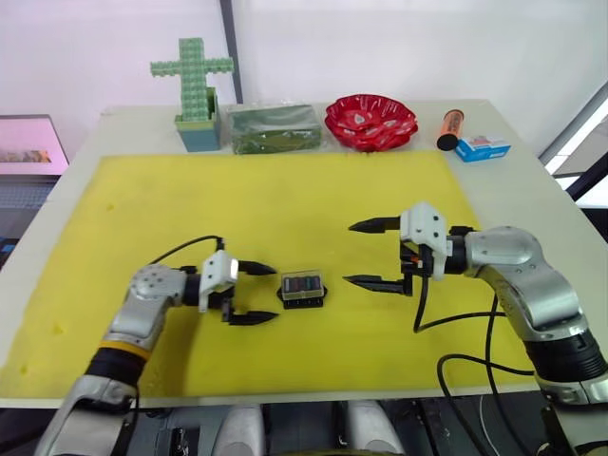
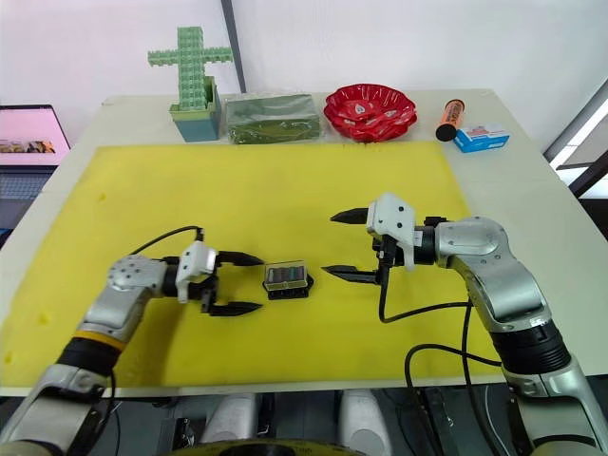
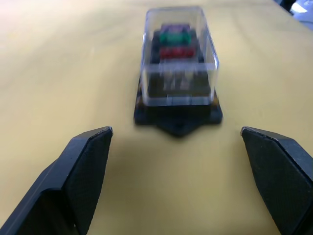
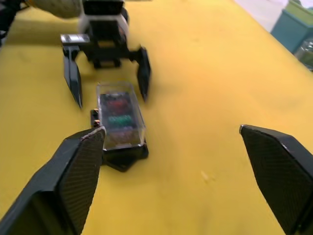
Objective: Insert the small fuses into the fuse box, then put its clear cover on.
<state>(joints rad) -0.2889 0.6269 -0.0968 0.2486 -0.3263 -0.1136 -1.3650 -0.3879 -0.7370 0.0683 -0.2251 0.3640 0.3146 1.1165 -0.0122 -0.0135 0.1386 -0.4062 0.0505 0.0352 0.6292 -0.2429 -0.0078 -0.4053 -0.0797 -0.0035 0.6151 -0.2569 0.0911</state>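
Note:
The fuse box, a small black block, rests on the yellow mat near its front middle. The clear cover sits over it. Beneath the cover I see small fuses in a row: red, green and purplish. My left gripper is open just left of the box, fingers pointing at it without touching. My right gripper is open wide a short way right of the box, slightly above the mat. The right wrist view shows the box with the left gripper behind it.
Along the table's far edge stand a green brick cross, a clear-wrapped green package, a red bowl, an orange cylinder and a blue-and-white carton. A screen sits off the left side.

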